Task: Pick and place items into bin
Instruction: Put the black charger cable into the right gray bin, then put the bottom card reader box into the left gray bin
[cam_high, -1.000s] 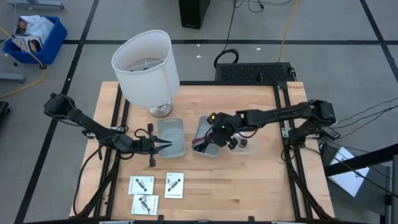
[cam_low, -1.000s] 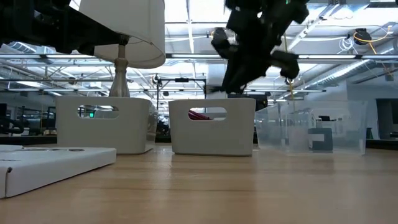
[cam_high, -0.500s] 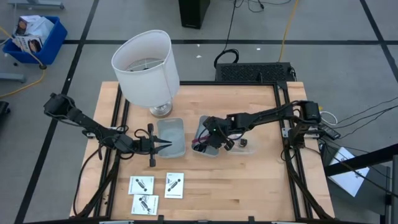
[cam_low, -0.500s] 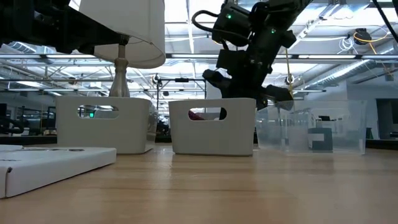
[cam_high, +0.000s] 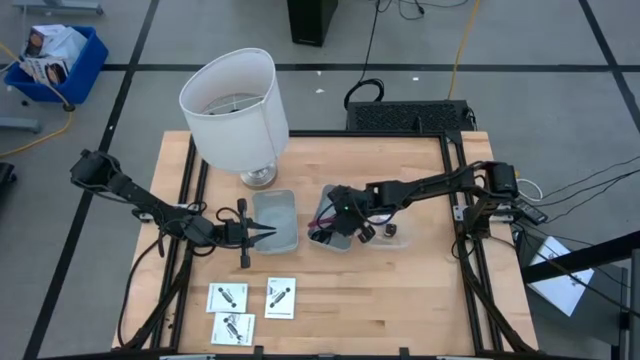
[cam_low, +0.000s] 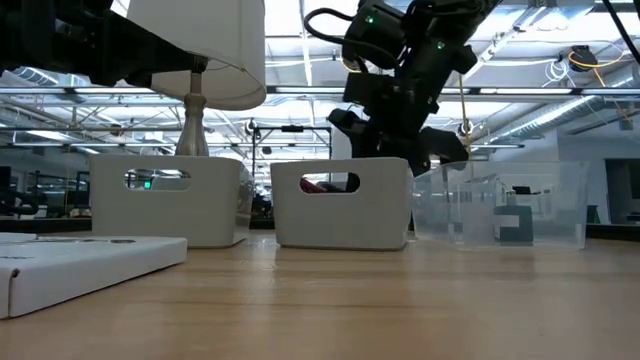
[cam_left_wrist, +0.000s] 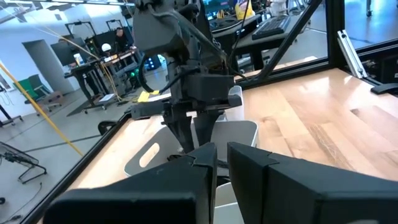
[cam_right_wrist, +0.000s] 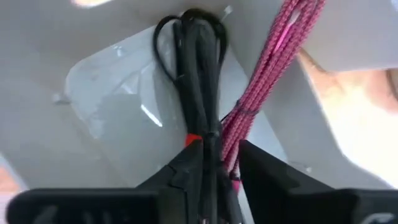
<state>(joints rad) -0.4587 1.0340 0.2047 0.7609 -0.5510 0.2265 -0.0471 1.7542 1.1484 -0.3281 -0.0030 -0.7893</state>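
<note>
My right gripper reaches down into the right white bin, open. A black coiled cable and a magenta one run between its fingers and lie on the bin's floor. My left gripper waits slightly open and level at the near left edge of the left bin, with nothing seen in it. Three white packets lie flat on the table near its front edge. My right gripper's fingers stand on either side of the cables' near end, coming slanting down from the table's right. The cables rest on the bin's floor. Whether the fingers touch them, I cannot tell.
A big white lampshade on a metal foot stands behind the left bin. A clear box stands right of the right bin. Bare wood lies between the bins and the packets.
My right gripper has sunk into the right bin and shifted a little toward the table's left, bringing the cables down with it.
</note>
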